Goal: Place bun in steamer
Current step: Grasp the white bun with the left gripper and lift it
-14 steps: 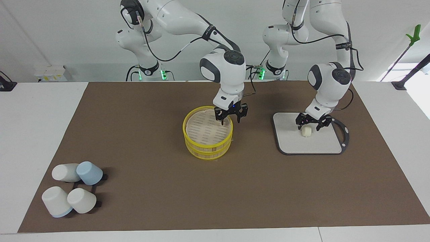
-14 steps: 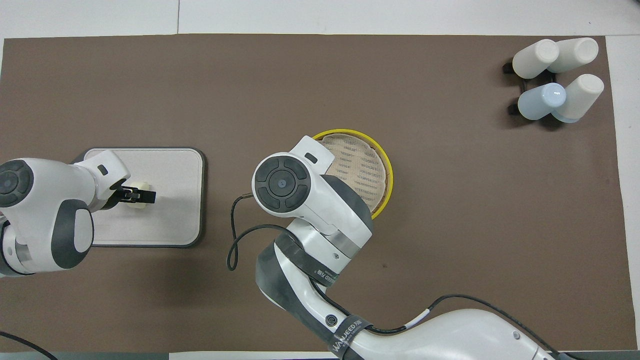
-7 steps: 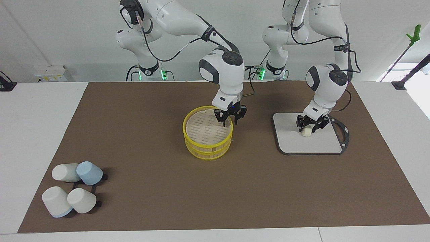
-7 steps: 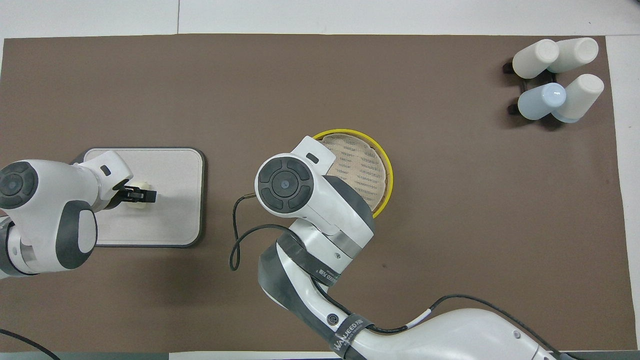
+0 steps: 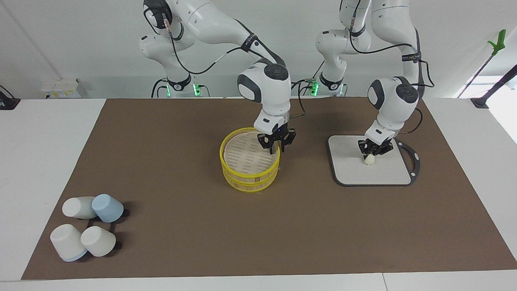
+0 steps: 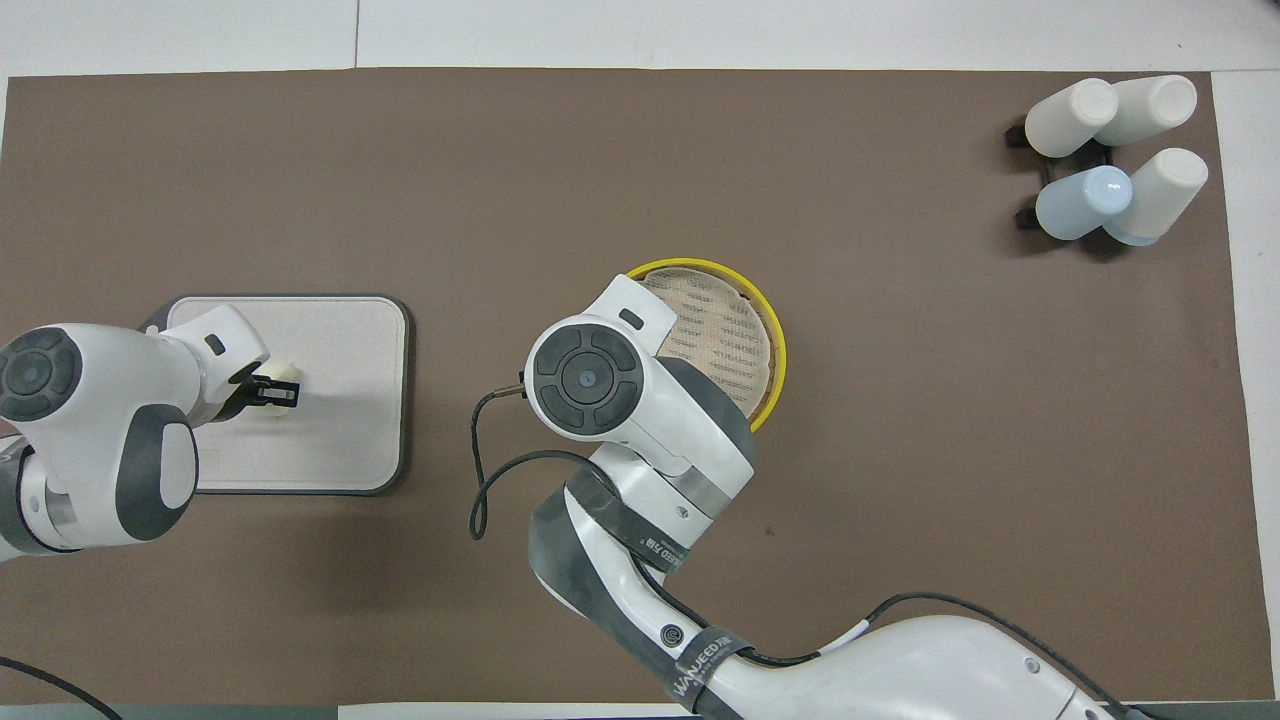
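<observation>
Brown mat covering white table.
Left gripper pinching bun on board; right gripper straddling steamer rim, closure unclear.

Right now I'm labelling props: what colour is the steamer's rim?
Bright yellow, clearest in the facing view: steamer.

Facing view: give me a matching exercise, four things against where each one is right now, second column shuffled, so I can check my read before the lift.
Things
1. bun
2. steamer
3. cups
4. right gripper

Places
A. over the steamer's rim
B. at the corner of the brown mat toward the right arm's end, farther from the robots than the steamer
C. on the grey board, pinched by the shut left gripper
D. mid-mat, toward the right arm's end from the board

Pairs: 1-C, 2-D, 3-B, 4-A
</observation>
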Motion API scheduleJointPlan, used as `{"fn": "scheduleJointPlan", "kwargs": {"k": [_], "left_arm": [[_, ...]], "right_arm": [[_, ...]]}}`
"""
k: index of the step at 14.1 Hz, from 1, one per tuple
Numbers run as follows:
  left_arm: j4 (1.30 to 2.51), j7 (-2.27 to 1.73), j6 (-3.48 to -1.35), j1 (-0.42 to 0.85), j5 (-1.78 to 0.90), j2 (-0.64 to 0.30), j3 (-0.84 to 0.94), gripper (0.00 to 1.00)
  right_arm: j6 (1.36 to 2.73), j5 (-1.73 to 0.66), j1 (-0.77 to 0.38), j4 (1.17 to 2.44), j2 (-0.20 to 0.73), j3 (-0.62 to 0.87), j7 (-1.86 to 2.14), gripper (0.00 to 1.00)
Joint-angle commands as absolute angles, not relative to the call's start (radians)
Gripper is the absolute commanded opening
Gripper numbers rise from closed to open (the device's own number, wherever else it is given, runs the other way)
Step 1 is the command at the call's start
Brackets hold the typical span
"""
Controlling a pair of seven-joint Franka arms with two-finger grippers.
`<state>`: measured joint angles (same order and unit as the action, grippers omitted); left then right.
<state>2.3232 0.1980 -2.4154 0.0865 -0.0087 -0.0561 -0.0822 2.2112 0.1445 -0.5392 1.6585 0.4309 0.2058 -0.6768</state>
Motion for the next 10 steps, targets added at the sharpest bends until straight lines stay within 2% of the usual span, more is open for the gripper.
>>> {"fn": "scheduleJointPlan", "kwargs": {"k": [1, 2, 4, 6, 8, 9, 10], "left_arm": [[2.16, 0.176, -2.196, 0.104, -0.051, -0.058, -0.087, 0.2], [2.101, 0.148, -2.113, 0.119, -0.052, -0.057, -0.087, 0.2], [1.995, 0.013, -1.981, 0.155, -0.052, -0.048, -0.086, 0.2], [1.884, -0.075, -1.852, 0.19, -0.063, -0.043, -0.086, 0.2], [1.786, -0.141, -1.745, 0.221, -0.081, -0.043, -0.086, 0.2], [1.764, -0.167, -1.724, 0.233, -0.086, -0.043, -0.084, 0.2], [1.763, -0.188, -1.723, 0.245, -0.087, -0.04, -0.083, 0.2]], "right_arm": [[2.237, 0.152, -0.523, 1.706, 0.402, 0.213, -0.653, 0.18], [2.234, 0.152, -0.523, 1.706, 0.402, 0.213, -0.653, 0.09], [2.229, 0.152, -0.523, 1.706, 0.402, 0.213, -0.653, 0.0], [2.186, 0.155, -0.52, 1.683, 0.402, 0.212, -0.65, 0.0], [1.937, 0.16, -0.514, 1.49, 0.419, 0.212, -0.603, 0.0], [1.827, 0.149, -0.485, 1.424, 0.414, 0.21, -0.531, 0.0], [1.754, 0.147, -0.441, 1.41, 0.394, 0.212, -0.461, 0.0]]}}
